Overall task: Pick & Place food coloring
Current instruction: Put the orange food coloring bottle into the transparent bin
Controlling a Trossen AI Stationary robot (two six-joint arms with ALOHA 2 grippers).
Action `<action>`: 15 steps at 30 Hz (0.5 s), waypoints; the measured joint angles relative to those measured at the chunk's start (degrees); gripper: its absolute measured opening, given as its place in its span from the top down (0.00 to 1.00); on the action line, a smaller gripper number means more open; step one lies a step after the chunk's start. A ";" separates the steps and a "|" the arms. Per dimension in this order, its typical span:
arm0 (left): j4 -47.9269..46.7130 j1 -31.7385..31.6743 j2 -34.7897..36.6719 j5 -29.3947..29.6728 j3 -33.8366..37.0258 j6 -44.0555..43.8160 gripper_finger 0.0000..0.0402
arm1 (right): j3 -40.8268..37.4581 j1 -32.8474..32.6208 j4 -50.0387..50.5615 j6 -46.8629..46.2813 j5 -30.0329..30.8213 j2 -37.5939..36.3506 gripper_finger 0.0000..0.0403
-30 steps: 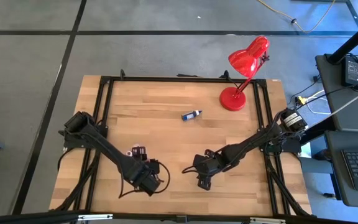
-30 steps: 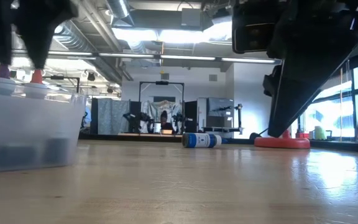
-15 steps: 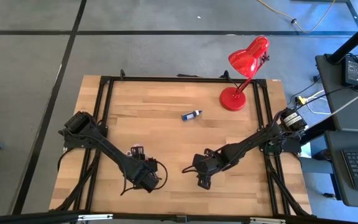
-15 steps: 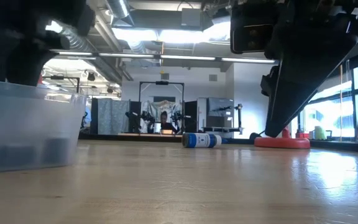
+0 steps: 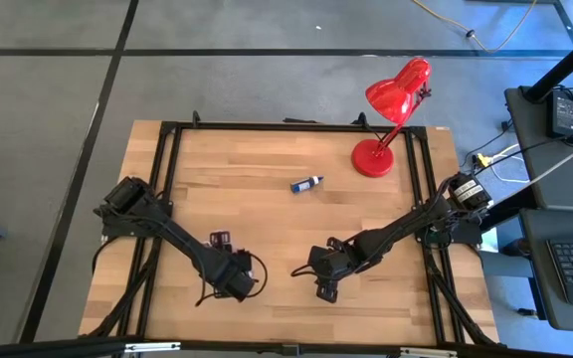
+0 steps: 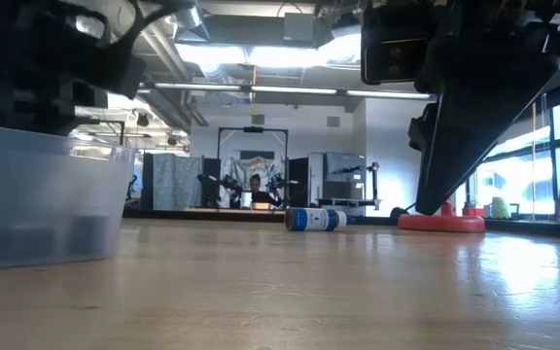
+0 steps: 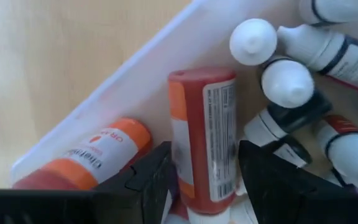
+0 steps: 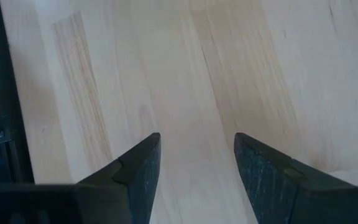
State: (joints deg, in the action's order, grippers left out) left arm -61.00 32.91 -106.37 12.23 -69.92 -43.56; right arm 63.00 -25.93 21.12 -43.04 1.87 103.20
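Wooden planks make up the table (image 5: 267,164), with a red lamp (image 5: 391,109) standing at the upper right of the overhead picture. One food coloring bottle (image 5: 306,183), dark blue with a white cap, lies on its side alone on the bare wood near the middle of that picture, well apart from both arms; the level view shows it (image 6: 315,219) flat on the far part of the table.

At the lower left, the left gripper (image 7: 205,180) reaches down into the clear tray (image 6: 47,209). Its fingers sit either side of a red bottle (image 7: 204,137) among a crowd of other bottles (image 7: 303,93) with white caps. The red bottle fills the gap between the fingers, but I cannot tell whether they are pressing on it.

The right gripper (image 8: 194,168) hangs just above bare wood at the lower middle of the overhead picture, fingers spread and holding nothing.

Judging by the full tray, most of the bottles are still to be handled, and the step in hand looks like a pick from the tray.
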 joint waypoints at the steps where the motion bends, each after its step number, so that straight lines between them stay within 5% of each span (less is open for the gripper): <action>1: 0.44 -0.19 0.00 -0.59 0.46 0.68 0.55 | -0.01 0.00 0.00 0.03 0.00 0.00 0.49; 15: 3.77 -2.71 0.03 -1.88 1.84 8.22 0.61 | -0.02 0.00 0.15 0.28 0.00 0.00 0.49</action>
State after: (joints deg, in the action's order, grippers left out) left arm -57.23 30.20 -106.34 10.35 -68.07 -35.34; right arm 62.98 -25.93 21.28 -42.76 1.87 103.20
